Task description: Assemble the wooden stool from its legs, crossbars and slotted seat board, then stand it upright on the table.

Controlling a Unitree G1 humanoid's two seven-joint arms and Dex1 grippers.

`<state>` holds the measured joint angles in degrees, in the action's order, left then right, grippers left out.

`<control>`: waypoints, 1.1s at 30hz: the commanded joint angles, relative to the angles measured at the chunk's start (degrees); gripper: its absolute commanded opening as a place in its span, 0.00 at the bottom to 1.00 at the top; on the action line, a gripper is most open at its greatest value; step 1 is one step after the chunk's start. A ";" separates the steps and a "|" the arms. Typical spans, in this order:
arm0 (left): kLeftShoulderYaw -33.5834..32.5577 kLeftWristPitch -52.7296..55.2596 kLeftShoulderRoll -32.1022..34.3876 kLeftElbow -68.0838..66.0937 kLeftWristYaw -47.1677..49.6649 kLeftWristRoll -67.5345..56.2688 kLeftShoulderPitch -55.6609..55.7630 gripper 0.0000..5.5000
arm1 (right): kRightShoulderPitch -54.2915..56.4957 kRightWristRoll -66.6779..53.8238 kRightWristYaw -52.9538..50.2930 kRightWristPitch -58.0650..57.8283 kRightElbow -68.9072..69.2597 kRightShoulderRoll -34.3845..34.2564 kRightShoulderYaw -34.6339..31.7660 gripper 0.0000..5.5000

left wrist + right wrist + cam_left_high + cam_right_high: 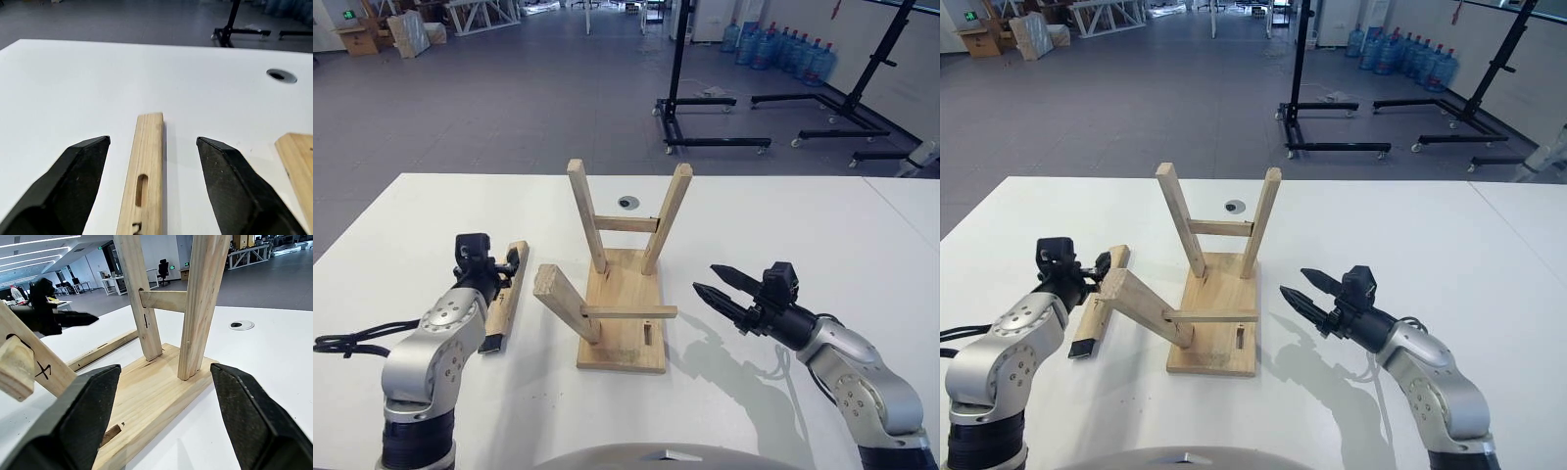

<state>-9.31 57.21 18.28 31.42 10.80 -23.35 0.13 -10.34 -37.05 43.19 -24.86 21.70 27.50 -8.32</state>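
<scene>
1. A white bench (803,225) carries a partly built wooden stool, lying upside down near its middle.
2. The slotted seat board (625,294) lies flat on the bench, its long side running from near to far.
3. Two upright legs rise from the far end of the board: the far left leg (586,215) and the far right leg (669,217). They lean slightly apart at the top.
4. A short far crossbar (625,223) joins these two legs about halfway up.
5. A tilted leg (565,302) meets the near left part of the board and leans out to the left.
6. A near crossbar (630,312) sticks out of the tilted leg to the right. Its free end hangs over the board and is joined to nothing.
7. A loose leg (145,171) lies flat on the bench just left of the board, running near to far, with a slot cut in its top face.
8. The left end effector (152,141) sits low over the loose leg. Its two black fingers (80,166) are spread wide, one on each side of the wood, with a gap on both sides.
9. The right end effector (706,278) hovers just right of the board, pointing left toward it. Its fingers (85,426) are spread apart, holding nothing and touching no wood.
10. A round cable hole (628,203) sits in the bench top beyond the stool.
11. A black cable (347,343) hangs from the left arm, above the bench.
</scene>
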 commanded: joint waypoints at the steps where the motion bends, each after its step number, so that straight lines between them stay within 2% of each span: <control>1: 1.39 1.57 0.12 -2.38 -2.52 1.60 -2.93 0.59 | -1.07 0.76 -0.51 0.49 1.46 -0.12 0.61 0.61; 6: 2.47 0.73 -0.40 -4.46 -4.17 4.52 -6.63 0.59 | -1.64 1.00 -0.97 0.64 2.21 -0.28 1.21 0.61; 13: 1.26 0.15 -1.42 -5.08 -5.59 6.71 -6.84 0.79 | -2.38 1.69 -1.48 1.09 2.54 -0.64 1.77 0.61; 18: 1.53 2.69 -3.00 -7.77 -8.43 5.65 -8.95 0.87 | -2.50 1.74 -1.95 1.06 2.83 -0.93 2.02 0.61; 23: -0.30 2.61 -3.01 -10.19 -10.88 5.53 -9.89 0.72 | -2.24 2.11 -2.34 1.09 2.85 -0.89 2.35 0.61; 33: 0.76 2.40 -1.99 -12.04 -14.06 6.86 -10.14 0.47 | -2.59 3.29 -3.25 1.60 3.10 -1.50 3.07 0.61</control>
<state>-10.14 57.16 16.86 23.07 -1.82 -16.35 -7.76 -12.83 -34.65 40.34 -24.01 24.14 26.17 -5.53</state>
